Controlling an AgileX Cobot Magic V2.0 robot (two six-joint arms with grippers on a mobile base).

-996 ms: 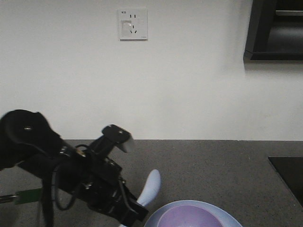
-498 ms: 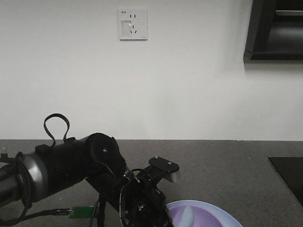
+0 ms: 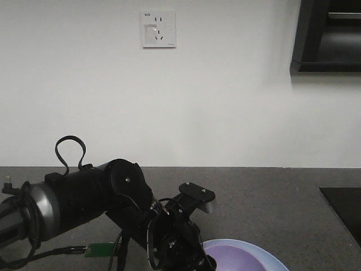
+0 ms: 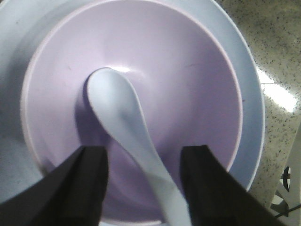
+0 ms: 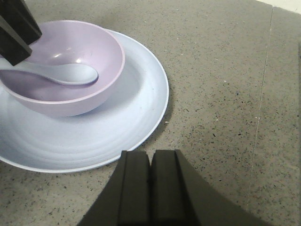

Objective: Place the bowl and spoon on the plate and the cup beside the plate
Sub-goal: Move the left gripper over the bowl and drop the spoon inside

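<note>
The lavender bowl [image 4: 188, 94] sits inside the pale blue plate [image 4: 251, 108]. The pale blue spoon [image 4: 117, 108] lies in the bowl, scoop on the bottom and handle leaning on the rim. My left gripper [image 4: 145, 157] hovers over that rim, open, its fingers [image 4: 89, 174] on either side of the handle without touching it. In the right wrist view the bowl [image 5: 89, 44], spoon [image 5: 66, 74] and plate [image 5: 131, 108] lie ahead; my right gripper [image 5: 150, 157] is shut and empty just off the plate's near edge. No cup is in view.
The speckled grey counter [image 5: 221, 84] stretches to the right of the plate. A black cooktop [image 3: 344, 209] is set in at the far right. A small green board [image 3: 101, 248] lies under the left arm [image 3: 96, 203]. A white wall with a socket [image 3: 158, 29] stands behind.
The left arm swung right from beside the plate to over the bowl, carrying the spoon. The spoon now rests in the bowl and the left jaws stand apart from it.
</note>
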